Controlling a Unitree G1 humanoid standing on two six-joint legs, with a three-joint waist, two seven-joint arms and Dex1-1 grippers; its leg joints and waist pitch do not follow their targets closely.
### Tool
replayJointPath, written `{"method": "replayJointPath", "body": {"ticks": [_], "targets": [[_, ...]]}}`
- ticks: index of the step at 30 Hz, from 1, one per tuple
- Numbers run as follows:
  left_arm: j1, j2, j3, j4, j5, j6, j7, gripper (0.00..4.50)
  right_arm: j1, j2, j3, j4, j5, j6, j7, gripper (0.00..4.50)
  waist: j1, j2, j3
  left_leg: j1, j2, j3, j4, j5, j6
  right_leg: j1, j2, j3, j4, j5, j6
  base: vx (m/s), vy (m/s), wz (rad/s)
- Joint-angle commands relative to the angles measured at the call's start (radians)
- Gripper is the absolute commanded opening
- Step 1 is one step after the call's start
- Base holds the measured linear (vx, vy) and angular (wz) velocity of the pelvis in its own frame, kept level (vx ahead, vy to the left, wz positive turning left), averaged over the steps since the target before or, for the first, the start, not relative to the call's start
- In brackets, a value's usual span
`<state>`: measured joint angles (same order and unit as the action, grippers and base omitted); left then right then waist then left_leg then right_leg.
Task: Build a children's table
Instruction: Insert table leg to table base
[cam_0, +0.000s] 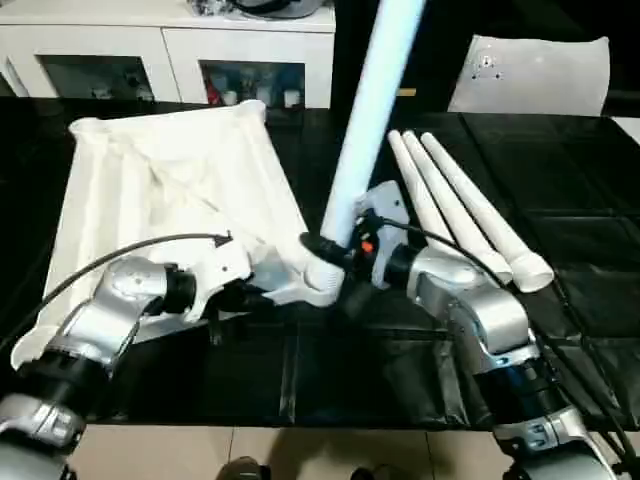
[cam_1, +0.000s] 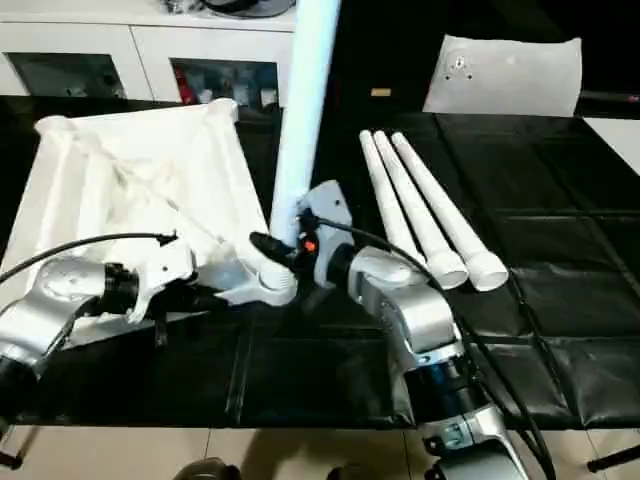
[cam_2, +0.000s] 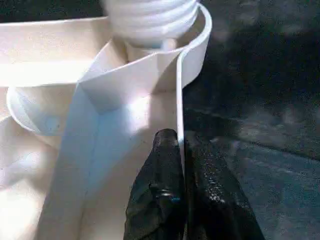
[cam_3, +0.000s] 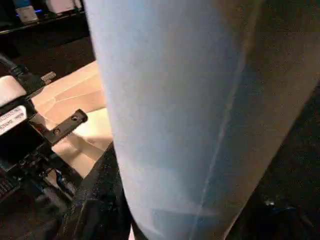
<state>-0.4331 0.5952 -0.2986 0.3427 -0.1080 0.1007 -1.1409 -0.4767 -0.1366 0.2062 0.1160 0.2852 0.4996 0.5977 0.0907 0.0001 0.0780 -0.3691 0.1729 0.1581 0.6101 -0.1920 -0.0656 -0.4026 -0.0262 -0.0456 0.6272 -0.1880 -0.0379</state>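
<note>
The children's table top (cam_0: 170, 180) lies upside down on the left of the black table, ribbed side up. One white leg (cam_0: 370, 110) stands upright in its near right corner socket (cam_2: 195, 45), threaded end (cam_2: 150, 12) at the socket's mouth. My right gripper (cam_0: 335, 250) is shut on this leg low down; a black finger (cam_3: 100, 200) shows beside the tube. My left gripper (cam_2: 181, 150) is shut on the top's thin rim wall just short of that corner. Three more legs (cam_0: 460, 210) lie side by side to the right.
A white glass-door cabinet (cam_0: 170, 60) stands behind the table. A flat white sheet with a round fitting (cam_0: 530, 75) leans at the back right. Black cables run along both forearms. The table's front edge (cam_0: 300, 425) is close below my arms.
</note>
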Motion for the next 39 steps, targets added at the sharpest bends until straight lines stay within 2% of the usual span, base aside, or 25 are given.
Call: {"method": "replayJointPath", "body": {"ticks": [1, 2, 4, 6, 7, 8, 10, 11, 12, 15, 16, 17, 19, 21, 23, 24, 27, 28, 30, 31, 36, 39], "targets": [[-0.006, -0.015, 0.025, -0.047, -0.037, -0.023, 0.023, 0.00, 0.014, 0.001, 0.004, -0.035, -0.004, -0.005, -0.003, 1.89, -0.002, 0.006, -0.080, 0.012, 0.055, -0.011, -0.073, -0.116, -0.011, 0.051, -0.112, 0.061, -0.071, -0.186, -0.160, 0.000, 0.000, 0.00], [0.000, -0.026, 0.038, -0.043, -0.028, -0.019, 0.056, 0.00, 0.031, 0.007, 0.005, -0.039, -0.006, -0.010, -0.007, 1.89, -0.002, 0.001, -0.080, 0.011, 0.055, -0.011, -0.074, -0.118, -0.013, 0.054, -0.112, 0.061, -0.070, -0.189, -0.155, 0.000, 0.000, 0.00], [0.002, -0.031, 0.045, -0.033, -0.029, -0.011, 0.050, 0.00, 0.043, 0.006, 0.010, -0.032, -0.020, -0.030, -0.014, 1.89, -0.002, -0.001, -0.078, 0.009, 0.053, -0.012, -0.075, -0.129, -0.017, 0.054, -0.114, 0.061, -0.074, -0.222, -0.141, 0.000, 0.000, 0.00], [0.010, -0.028, 0.049, -0.041, -0.034, 0.003, 0.037, 0.45, 0.047, 0.007, 0.012, -0.028, -0.025, -0.036, -0.019, 1.89, -0.002, 0.000, -0.078, 0.009, 0.052, -0.012, -0.074, -0.129, -0.018, 0.055, -0.115, 0.061, -0.076, -0.240, -0.136, 0.000, 0.000, 0.00], [0.012, -0.030, 0.056, -0.043, -0.036, 0.004, 0.046, 0.56, 0.048, 0.007, 0.009, -0.029, -0.023, -0.036, -0.019, 1.89, -0.003, -0.002, -0.077, 0.010, 0.051, -0.011, -0.074, -0.132, -0.019, 0.052, -0.115, 0.062, -0.077, -0.258, -0.134, 0.000, 0.000, 0.00], [0.013, -0.031, 0.058, -0.044, -0.036, 0.004, 0.048, 0.59, 0.048, 0.007, 0.008, -0.030, -0.023, -0.036, -0.019, 1.89, -0.001, 0.001, -0.078, 0.011, 0.052, -0.011, -0.073, -0.135, -0.019, 0.052, -0.117, 0.062, -0.080, -0.268, -0.136, 0.000, 0.000, 0.00], [0.018, -0.030, 0.058, -0.049, -0.030, 0.009, 0.055, 0.79, 0.051, 0.006, 0.008, -0.030, -0.023, -0.036, -0.015, 1.89, -0.002, 0.002, -0.077, 0.011, 0.054, -0.012, -0.074, -0.137, -0.020, 0.051, -0.115, 0.062, -0.079, -0.264, -0.137, 0.000, 0.000, 0.00], [0.018, -0.026, 0.049, -0.047, -0.010, 0.007, 0.066, 0.91, 0.050, 0.004, 0.009, -0.031, -0.024, -0.034, -0.011, 1.89, -0.004, -0.004, -0.078, 0.011, 0.054, -0.012, -0.076, -0.144, -0.021, 0.051, -0.112, 0.061, -0.077, -0.254, -0.133, 0.000, 0.000, 0.00], [0.022, -0.024, 0.047, -0.046, -0.006, 0.008, 0.068, 0.98, 0.054, 0.005, 0.010, -0.034, -0.026, -0.033, -0.011, 1.89, -0.004, 0.000, -0.078, 0.011, 0.053, -0.013, -0.076, -0.150, -0.021, 0.051, -0.112, 0.060, -0.079, -0.255, -0.132, 0.000, 0.000, 0.00], [0.024, -0.026, 0.053, -0.038, -0.004, 0.005, 0.073, 1.20, 0.053, 0.007, 0.006, -0.041, -0.025, -0.032, -0.011, 1.89, -0.004, -0.001, -0.080, 0.013, 0.054, -0.013, -0.076, -0.151, -0.024, 0.050, -0.111, 0.061, -0.077, -0.241, -0.133, 0.000, 0.000, 0.00], [0.024, -0.024, 0.050, -0.037, 0.000, 0.015, 0.068, 1.20, 0.050, 0.005, 0.002, -0.041, -0.026, -0.033, -0.011, 1.89, -0.005, -0.007, -0.080, 0.013, 0.054, -0.012, -0.076, -0.147, -0.022, 0.051, -0.111, 0.061, -0.077, -0.232, -0.135, 0.000, 0.000, 0.00], [0.025, -0.021, 0.048, -0.036, 0.004, 0.015, 0.063, 1.20, 0.047, 0.004, 0.000, -0.040, -0.026, -0.033, -0.011, 1.89, -0.002, 0.000, -0.080, 0.013, 0.053, -0.014, -0.076, -0.146, -0.023, 0.051, -0.113, 0.061, -0.075, -0.232, -0.137, 0.000, 0.000, 0.00], [0.028, -0.012, 0.040, -0.035, 0.011, 0.018, 0.050, 0.84, 0.042, 0.002, 0.000, -0.040, -0.029, -0.036, -0.010, 1.89, -0.005, -0.007, -0.080, 0.013, 0.054, -0.012, -0.076, -0.149, -0.023, 0.051, -0.111, 0.061, -0.077, -0.234, -0.135, 0.000, 0.000, 0.00], [0.031, 0.000, 0.030, -0.035, 0.026, 0.017, 0.045, 0.86, 0.038, 0.003, -0.002, -0.041, -0.026, -0.033, -0.009, 1.89, -0.004, -0.001, -0.080, 0.014, 0.054, -0.014, -0.077, -0.151, -0.024, 0.050, -0.111, 0.061, -0.076, -0.231, -0.135, 0.000, 0.000, 0.00], [0.035, 0.011, 0.020, -0.038, 0.033, 0.033, 0.037, 0.52, 0.036, 0.002, -0.004, -0.043, -0.025, -0.031, -0.008, 1.89, -0.004, -0.004, -0.079, 0.015, 0.054, -0.013, -0.078, -0.161, -0.027, 0.049, -0.111, 0.061, -0.076, -0.245, -0.134, 0.000, 0.000, 0.00], [0.034, 0.013, 0.018, -0.040, 0.037, 0.038, 0.039, 0.42, 0.035, 0.003, -0.007, -0.042, -0.022, -0.029, -0.007, 1.89, -0.003, 0.000, -0.079, 0.016, 0.054, -0.014, -0.077, -0.163, -0.028, 0.049, -0.113, 0.061, -0.077, -0.247, -0.134, 0.000, 0.000, 0.00], [0.030, 0.011, 0.017, -0.030, 0.049, 0.039, 0.048, 0.39, 0.037, 0.001, -0.006, -0.034, -0.027, -0.036, -0.008, 1.89, -0.003, -0.002, -0.079, 0.015, 0.054, -0.014, -0.077, -0.167, -0.030, 0.050, -0.112, 0.062, -0.078, -0.246, -0.138, 0.000, 0.000, 0.00], [0.026, 0.007, 0.019, -0.022, 0.051, 0.038, 0.051, 0.20, 0.039, 0.000, -0.006, -0.033, -0.029, -0.039, -0.009, 1.89, -0.003, -0.002, -0.079, 0.015, 0.054, -0.014, -0.078, -0.165, -0.031, 0.050, -0.112, 0.061, -0.077, -0.244, -0.138, 0.000, 0.000, 0.00], [0.022, 0.001, 0.023, -0.017, 0.046, 0.036, 0.047, 0.20, 0.040, 0.004, -0.012, -0.037, -0.025, -0.036, -0.015, 1.89, -0.003, -0.001, -0.079, 0.016, 0.054, -0.015, -0.078, -0.173, -0.032, 0.050, -0.112, 0.061, -0.079, -0.249, -0.138, 0.000, 0.000, 0.00], [0.017, -0.005, 0.026, -0.018, 0.039, 0.039, 0.044, 0.02, 0.040, 0.004, -0.016, -0.038, -0.022, -0.033, -0.017, 1.89, -0.003, -0.002, -0.079, 0.016, 0.054, -0.014, -0.078, -0.175, -0.033, 0.050, -0.112, 0.061, -0.079, -0.253, -0.138, 0.000, 0.000, 0.00], [0.008, -0.008, 0.015, -0.008, 0.037, 0.026, 0.023, 0.00, 0.036, -0.008, -0.018, -0.026, -0.032, -0.032, -0.018, 1.89, -0.002, 0.000, -0.081, 0.015, 0.053, -0.014, -0.076, -0.156, -0.031, 0.052, -0.112, 0.062, -0.076, -0.226, -0.142, 0.000, 0.000, 0.00], [0.004, -0.014, 0.014, -0.005, 0.030, 0.008, 0.003, 0.00, 0.032, -0.016, -0.017, -0.019, -0.039, -0.027, -0.018, 1.89, -0.002, -0.002, -0.081, 0.014, 0.053, -0.014, -0.076, -0.153, -0.029, 0.053, -0.112, 0.061, -0.075, -0.217, -0.145, 0.000, 0.000, 0.00]]}}
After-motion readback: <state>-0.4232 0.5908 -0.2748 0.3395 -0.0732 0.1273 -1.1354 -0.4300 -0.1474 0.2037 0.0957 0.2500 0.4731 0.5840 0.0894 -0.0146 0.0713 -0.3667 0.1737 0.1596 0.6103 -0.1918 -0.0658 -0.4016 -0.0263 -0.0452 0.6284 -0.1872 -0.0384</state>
